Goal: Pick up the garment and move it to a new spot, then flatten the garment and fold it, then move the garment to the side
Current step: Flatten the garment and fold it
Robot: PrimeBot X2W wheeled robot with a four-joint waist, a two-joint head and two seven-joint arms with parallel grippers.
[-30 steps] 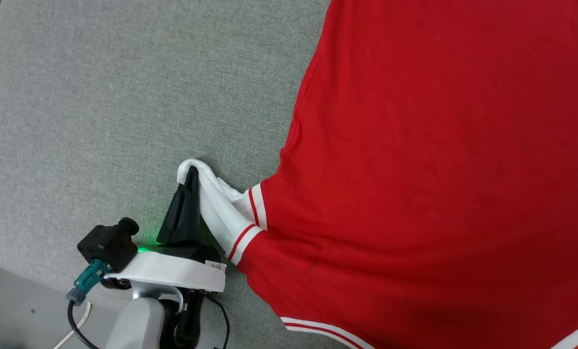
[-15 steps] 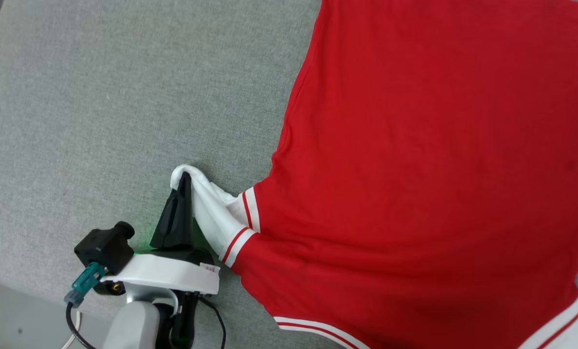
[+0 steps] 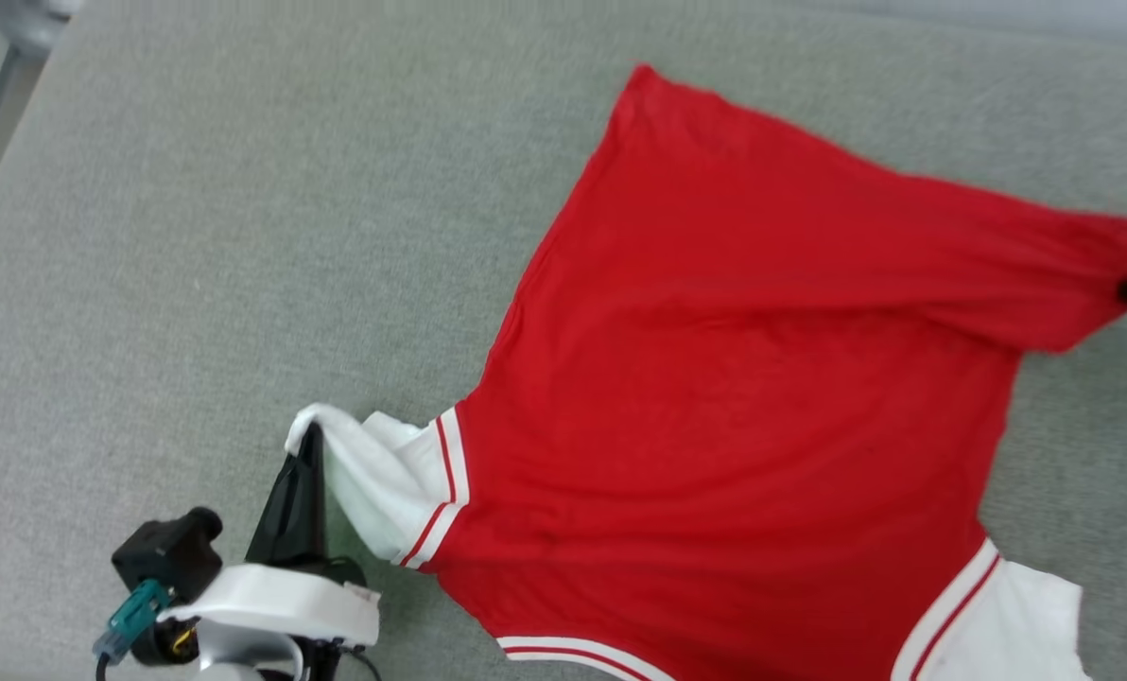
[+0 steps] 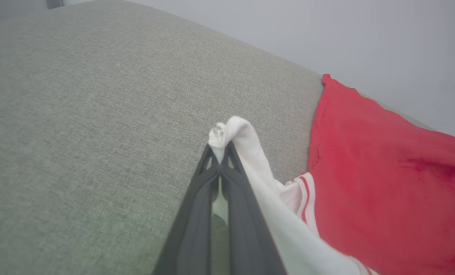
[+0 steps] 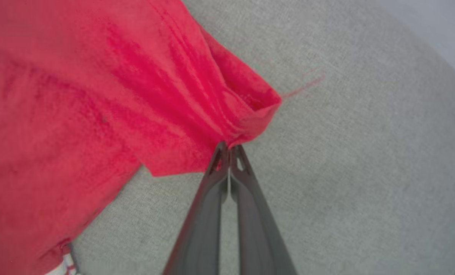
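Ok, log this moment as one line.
left claw: shut on garment sleeve | right claw: shut on garment corner

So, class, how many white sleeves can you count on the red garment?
2. The pinched sleeve sits at the head view's lower left, in the left pincer; the free sleeve lies at the lower right corner, untouched.
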